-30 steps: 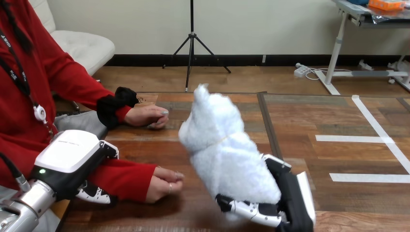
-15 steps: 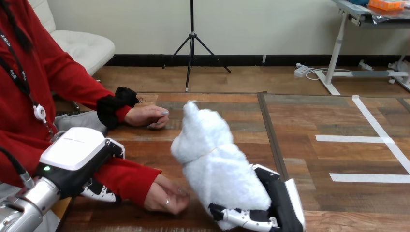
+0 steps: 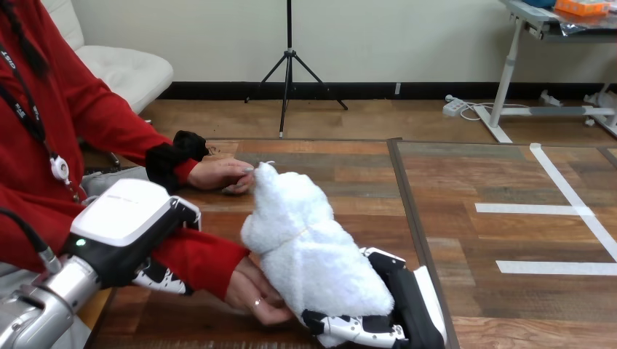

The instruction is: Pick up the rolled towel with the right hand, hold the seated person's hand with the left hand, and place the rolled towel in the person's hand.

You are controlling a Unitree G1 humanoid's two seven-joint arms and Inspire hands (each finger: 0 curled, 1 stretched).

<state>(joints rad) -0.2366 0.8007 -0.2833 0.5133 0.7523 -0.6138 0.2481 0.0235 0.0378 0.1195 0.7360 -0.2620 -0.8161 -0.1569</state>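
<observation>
Rolled towel (image 3: 313,254), gripped by right hand (image 3: 404,305), touches person's hand (image 3: 251,294).

The towel (image 3: 313,254) is plain white and fluffy, crossed by a thin yellowish band (image 3: 291,238). The right robot hand (image 3: 407,305) is black with a white shell along its edge, and its fingers (image 3: 356,329) are black and white. The left robot hand (image 3: 127,225) has a white shell on its back over a black body, with a small green light (image 3: 78,243); its forearm (image 3: 44,313) is silver. The worktop (image 3: 349,156) is wood in mixed brown planks, some reddish and some greyer, with a dark seam (image 3: 407,196) and white tape lines (image 3: 553,209). The person's near hand (image 3: 251,294) comes from a red sleeve, the far hand (image 3: 218,174) from a black cuff.
</observation>
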